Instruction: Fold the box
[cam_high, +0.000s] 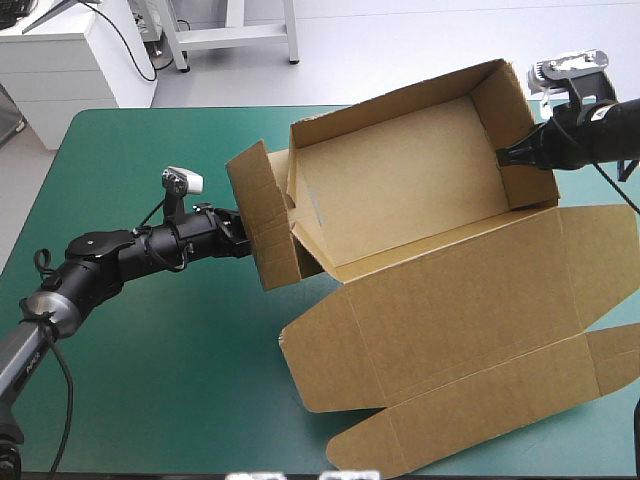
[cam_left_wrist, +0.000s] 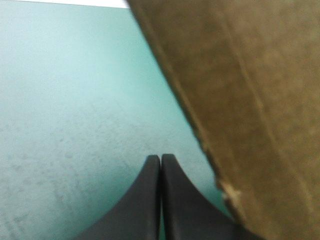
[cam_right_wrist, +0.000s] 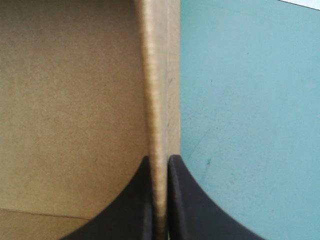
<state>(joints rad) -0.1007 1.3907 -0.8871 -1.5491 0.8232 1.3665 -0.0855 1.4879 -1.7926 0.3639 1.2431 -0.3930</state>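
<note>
The brown box (cam_high: 400, 180) is held up above the teal-green table (cam_high: 150, 350) as an open tray with raised walls. Its lid (cam_high: 470, 320) is open toward the front. My right gripper (cam_high: 503, 155) is shut on the box's right end wall, and the right wrist view shows that wall's edge (cam_right_wrist: 157, 75) pinched in the right gripper (cam_right_wrist: 160, 161). My left gripper (cam_high: 246, 240) sits at the outer face of the left side flap (cam_high: 262, 215). In the left wrist view the left gripper (cam_left_wrist: 160, 159) is shut with nothing in it, the flap (cam_left_wrist: 250, 100) just beside it.
The lid's flaps (cam_high: 610, 365) reach the table's right and front edges. Bare teal-green cover (cam_high: 130, 160) lies to the left of the box, under and around the left arm.
</note>
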